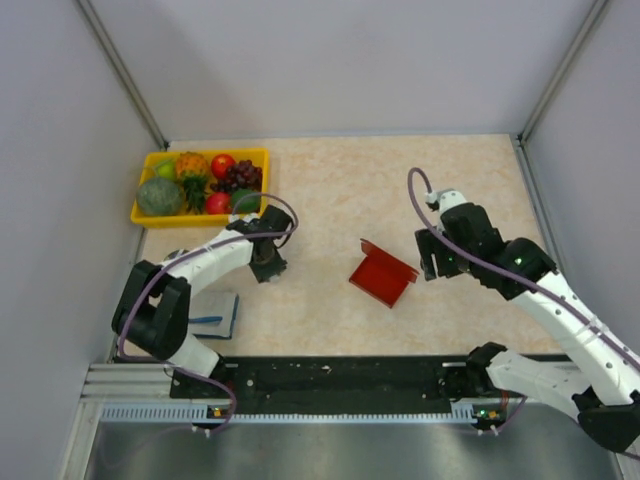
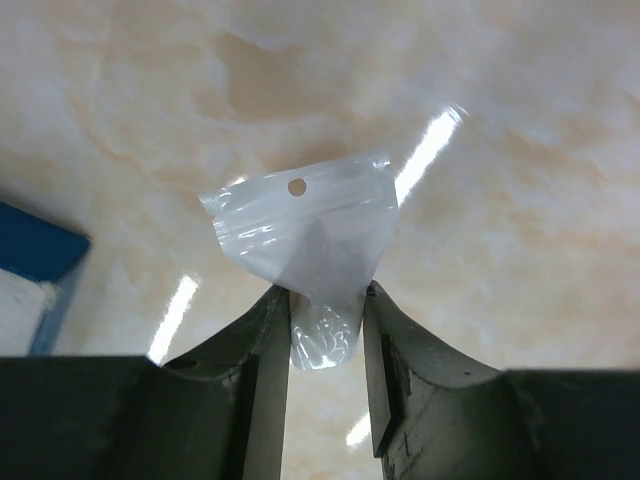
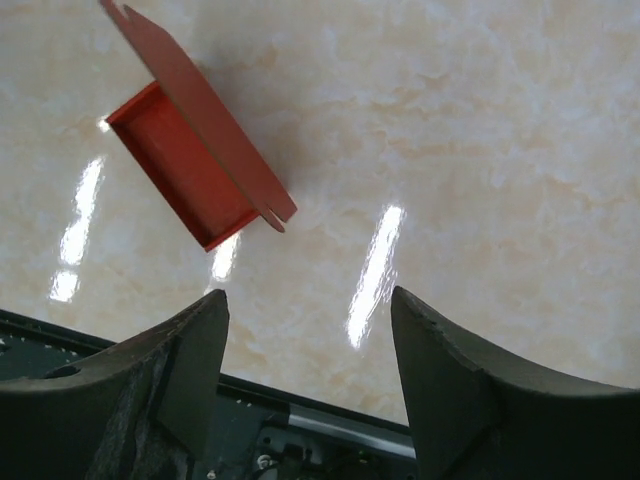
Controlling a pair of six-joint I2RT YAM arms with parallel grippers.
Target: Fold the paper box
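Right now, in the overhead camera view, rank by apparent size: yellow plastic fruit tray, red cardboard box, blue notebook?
yellow plastic fruit tray
red cardboard box
blue notebook, unsure since the left arm hides part of it

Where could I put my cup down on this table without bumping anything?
The widest bare patch is the far stretch between the yellow fruit tray and the right wall, behind the red paper box. A narrower strip lies between the box and the near rail. The left side is crowded: tray, left gripper with a plastic wrapper, blue notebook.
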